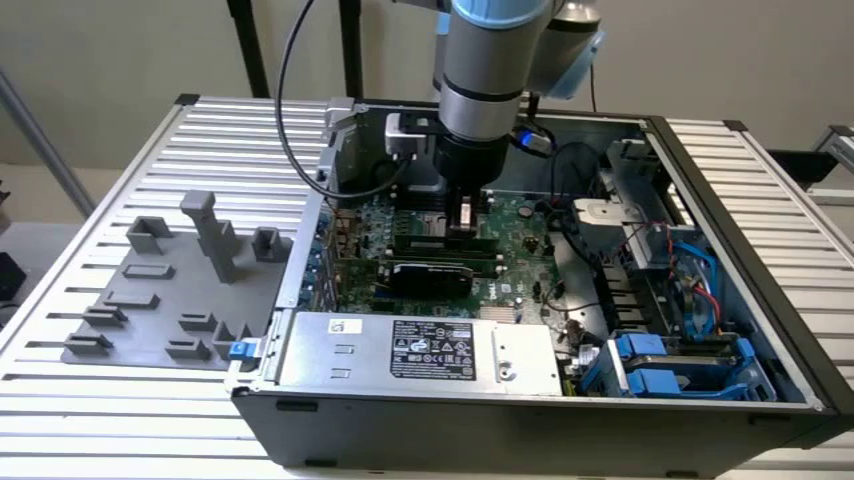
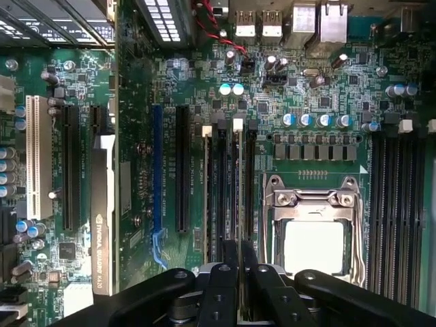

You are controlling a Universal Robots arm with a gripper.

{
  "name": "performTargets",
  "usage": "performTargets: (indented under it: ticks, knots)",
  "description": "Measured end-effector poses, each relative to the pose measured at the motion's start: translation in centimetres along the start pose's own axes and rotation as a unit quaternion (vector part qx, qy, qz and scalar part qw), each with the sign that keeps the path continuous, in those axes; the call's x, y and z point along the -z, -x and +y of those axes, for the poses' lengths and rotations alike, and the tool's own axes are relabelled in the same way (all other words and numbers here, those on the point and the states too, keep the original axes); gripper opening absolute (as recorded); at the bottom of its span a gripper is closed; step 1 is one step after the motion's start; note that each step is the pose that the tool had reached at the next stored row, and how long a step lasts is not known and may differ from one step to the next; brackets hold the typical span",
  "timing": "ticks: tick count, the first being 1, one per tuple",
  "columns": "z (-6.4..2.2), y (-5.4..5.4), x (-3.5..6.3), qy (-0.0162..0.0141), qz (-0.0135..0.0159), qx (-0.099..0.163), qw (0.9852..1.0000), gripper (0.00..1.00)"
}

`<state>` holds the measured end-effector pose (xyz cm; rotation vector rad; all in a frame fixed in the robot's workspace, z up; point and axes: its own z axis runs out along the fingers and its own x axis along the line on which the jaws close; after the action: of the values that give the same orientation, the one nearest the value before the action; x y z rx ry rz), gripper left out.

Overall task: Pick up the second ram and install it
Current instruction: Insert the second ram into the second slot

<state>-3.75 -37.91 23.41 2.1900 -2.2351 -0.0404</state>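
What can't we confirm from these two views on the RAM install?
- Seating of the ram: wrist view sees it edge-on, its near end hidden behind the gripper; latch state unreadable.
- Contact of ram and slot: in the exterior view the arm and gripper cover that spot.
- Label text on the power supply: too small in the exterior view.

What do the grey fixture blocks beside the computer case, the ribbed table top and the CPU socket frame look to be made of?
The grey fixture blocks look like matte plastic, possibly printed: uniform dull grey with no glints. The ribbed table top looks like bare aluminium profile: pale, silvery, evenly slotted. The CPU socket frame appears to be bright plated steel: mirror-like highlights and stamped edges. The gripper looks like black plastic or coated metal.
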Motion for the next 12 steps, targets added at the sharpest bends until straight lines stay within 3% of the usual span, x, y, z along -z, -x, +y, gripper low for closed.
performTargets:
  ticks: [12]
  knots:
    - [-0.01,0.05,-0.35,-0.0001,0.0038,-0.001,1.0,0.0]
